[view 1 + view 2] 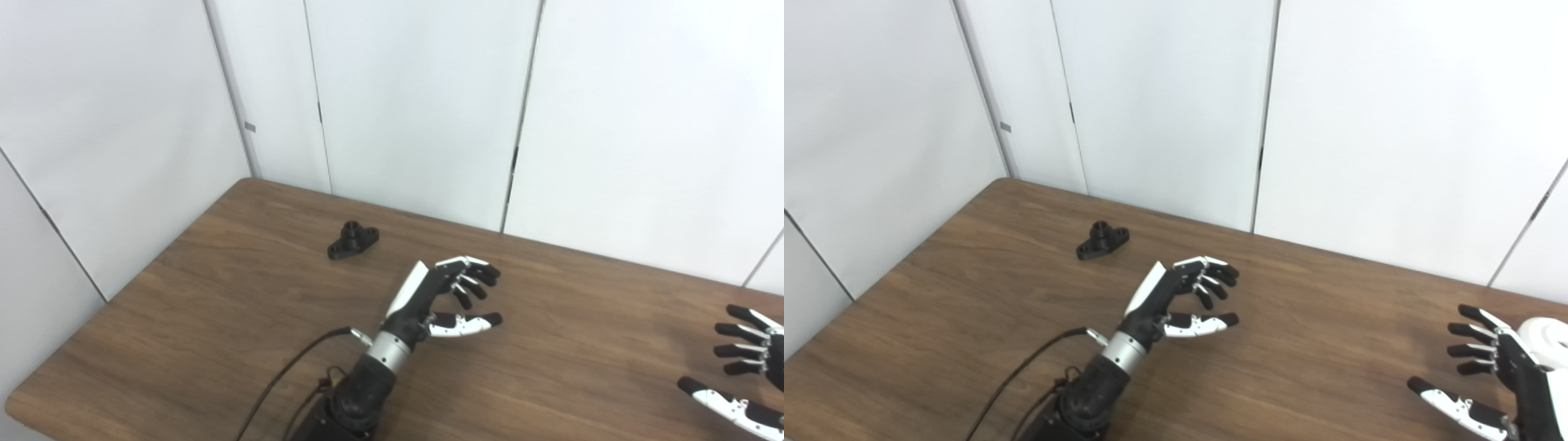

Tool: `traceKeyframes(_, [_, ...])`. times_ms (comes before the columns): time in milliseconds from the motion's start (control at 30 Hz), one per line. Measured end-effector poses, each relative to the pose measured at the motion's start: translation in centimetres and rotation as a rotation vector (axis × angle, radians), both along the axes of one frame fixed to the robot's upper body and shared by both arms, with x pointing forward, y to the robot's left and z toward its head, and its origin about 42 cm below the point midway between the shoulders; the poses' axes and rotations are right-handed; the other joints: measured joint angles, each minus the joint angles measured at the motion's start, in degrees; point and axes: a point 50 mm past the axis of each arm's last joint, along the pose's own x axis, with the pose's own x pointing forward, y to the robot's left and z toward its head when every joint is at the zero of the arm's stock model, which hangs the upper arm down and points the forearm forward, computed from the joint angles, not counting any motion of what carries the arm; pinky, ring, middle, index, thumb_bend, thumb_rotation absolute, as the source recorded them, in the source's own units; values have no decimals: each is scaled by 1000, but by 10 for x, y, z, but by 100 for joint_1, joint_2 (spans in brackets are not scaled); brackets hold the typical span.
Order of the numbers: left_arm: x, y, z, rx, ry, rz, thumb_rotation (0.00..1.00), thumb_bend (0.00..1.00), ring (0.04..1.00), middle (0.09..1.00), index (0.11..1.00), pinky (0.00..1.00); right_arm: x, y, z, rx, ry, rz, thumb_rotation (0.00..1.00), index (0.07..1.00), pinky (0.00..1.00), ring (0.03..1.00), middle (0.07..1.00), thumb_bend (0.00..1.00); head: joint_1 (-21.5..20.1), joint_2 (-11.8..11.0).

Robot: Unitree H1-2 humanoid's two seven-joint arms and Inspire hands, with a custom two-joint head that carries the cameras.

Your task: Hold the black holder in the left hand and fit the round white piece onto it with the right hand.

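The black holder lies flat on the brown table at the back left, untouched. My left hand hovers over the middle of the table, to the right of and nearer than the holder, open with fingers curled and nothing in it. My right hand is at the right edge of the view, open with fingers spread. Behind it, at the far right, a round white piece rests on the table, partly hidden by the hand; it shows only in the right eye view.
White wall panels stand close behind the table's back and left edges. A black cable runs along my left forearm near the front edge.
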Motion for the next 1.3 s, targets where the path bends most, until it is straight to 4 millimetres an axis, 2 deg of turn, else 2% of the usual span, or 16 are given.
traceKeyframes(133, [1,14,3,68,-2,-8,3,740,570,635,631,462,0,0,1,-1,-1,4,0,781,506,608,711,608,0,-9])
traceKeyframes(333, [6,26,14,145,-38,6,17,753,593,667,656,468,0,0,1,-1,1,4,0,778,491,595,706,609,35,-26])
traceKeyframes(633, [18,57,44,275,-128,75,84,757,680,712,664,518,1,-3,2,-2,0,3,0,778,484,590,709,613,53,-26])
traceKeyframes(833, [18,70,52,351,-118,176,123,781,770,781,682,655,1,-3,3,0,-2,5,0,777,479,589,710,610,53,-18])
traceKeyframes(1033, [18,86,66,365,-132,233,138,770,805,827,711,627,2,-3,4,-2,-6,7,0,773,475,586,704,612,44,0])
traceKeyframes(1100, [19,94,69,377,-122,254,177,788,831,840,726,703,2,-4,5,-3,-6,8,0,773,475,586,705,613,61,0])
traceKeyframes(1200, [21,106,74,395,-109,289,219,808,860,862,749,758,1,-4,8,-2,-15,12,0,771,470,579,699,617,70,17])
traceKeyframes(1300, [25,117,78,422,-105,307,244,816,861,873,767,733,1,-3,11,-3,-27,16,0,772,462,579,701,613,79,9])
